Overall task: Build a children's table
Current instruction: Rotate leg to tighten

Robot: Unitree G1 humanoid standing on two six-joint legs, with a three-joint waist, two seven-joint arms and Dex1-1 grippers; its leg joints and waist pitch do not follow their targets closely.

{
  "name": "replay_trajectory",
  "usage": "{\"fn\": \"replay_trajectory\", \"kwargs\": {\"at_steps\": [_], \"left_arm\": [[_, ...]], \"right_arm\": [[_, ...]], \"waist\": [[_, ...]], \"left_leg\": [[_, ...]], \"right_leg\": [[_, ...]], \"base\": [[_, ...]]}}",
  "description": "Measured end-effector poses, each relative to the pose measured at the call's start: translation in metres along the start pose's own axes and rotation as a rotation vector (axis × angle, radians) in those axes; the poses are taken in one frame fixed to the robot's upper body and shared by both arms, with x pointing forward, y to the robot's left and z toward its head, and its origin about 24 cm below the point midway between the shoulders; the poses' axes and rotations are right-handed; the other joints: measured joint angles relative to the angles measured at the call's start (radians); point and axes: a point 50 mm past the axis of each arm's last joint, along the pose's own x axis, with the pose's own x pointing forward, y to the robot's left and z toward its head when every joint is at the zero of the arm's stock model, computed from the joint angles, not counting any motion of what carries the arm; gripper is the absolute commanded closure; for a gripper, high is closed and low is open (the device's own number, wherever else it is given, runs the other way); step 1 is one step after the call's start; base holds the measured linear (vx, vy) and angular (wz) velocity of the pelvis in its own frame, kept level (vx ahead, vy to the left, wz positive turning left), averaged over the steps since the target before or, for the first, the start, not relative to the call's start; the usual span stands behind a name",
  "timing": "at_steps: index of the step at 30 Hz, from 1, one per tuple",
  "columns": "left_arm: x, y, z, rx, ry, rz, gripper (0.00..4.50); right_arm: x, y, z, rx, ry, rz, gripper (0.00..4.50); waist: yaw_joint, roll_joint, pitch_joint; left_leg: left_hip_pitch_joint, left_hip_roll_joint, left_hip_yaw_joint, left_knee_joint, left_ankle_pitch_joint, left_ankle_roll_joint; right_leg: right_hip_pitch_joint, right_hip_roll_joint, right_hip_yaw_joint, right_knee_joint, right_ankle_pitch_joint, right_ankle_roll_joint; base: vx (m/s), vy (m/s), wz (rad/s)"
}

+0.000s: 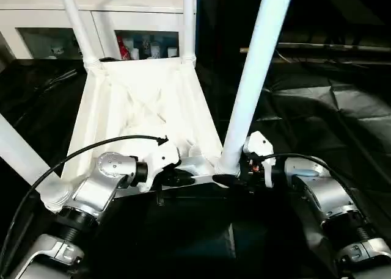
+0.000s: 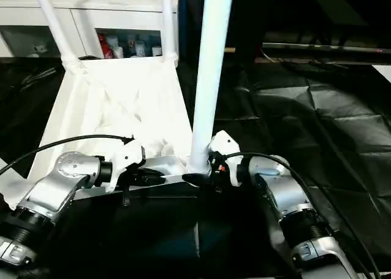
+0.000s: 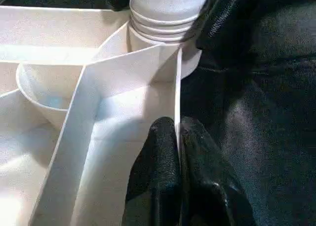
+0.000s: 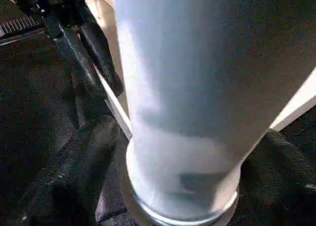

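One white tabletop [image 1: 146, 108], four white legs [image 1: 259, 71] standing in its corner sockets, one cabinet [image 1: 134, 10] behind.

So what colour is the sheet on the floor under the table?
Black sheet, clearest in the right eye view.

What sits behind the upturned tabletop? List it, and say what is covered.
Behind the tabletop stands a white cabinet with glass doors; small bottles show through one door. The two far legs cross its front, and the tabletop's far edge hides its base.
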Motion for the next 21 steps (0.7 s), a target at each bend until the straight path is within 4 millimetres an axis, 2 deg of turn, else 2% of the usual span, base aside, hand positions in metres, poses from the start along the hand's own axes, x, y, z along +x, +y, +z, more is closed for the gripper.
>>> {"fn": "replay_trajectory", "kwargs": {"at_steps": [8,16,21], "left_arm": [[-0.001,-0.001,0.000,-0.003,0.002,-0.009,4.50],[0.002,-0.002,-0.001,-0.015,0.000,-0.003,4.50],[0.025,0.009,0.008,-0.074,0.002,0.162,4.50]], "right_arm": [[-0.001,0.000,0.000,0.007,0.001,-0.001,1.69],[0.003,0.001,-0.004,0.026,-0.009,-0.038,1.77],[0.022,-0.014,-0.011,0.204,-0.095,-0.355,1.78]], "waist": [[0.000,0.000,0.000],[-0.001,-0.001,0.000],[-0.024,-0.003,-0.002]], "left_leg": [[0.000,0.000,0.000,0.000,0.000,0.000],[0.003,0.000,0.001,0.000,0.000,0.000],[0.009,0.000,0.001,0.001,0.000,0.000]], "right_leg": [[0.000,0.000,0.000,0.000,0.000,0.000],[0.002,0.000,0.000,0.001,0.000,0.000],[0.006,0.000,0.001,0.002,0.000,0.001]], "base": [[0.000,0.000,0.00],[0.000,0.000,0.00],[0.000,0.000,0.00]]}}
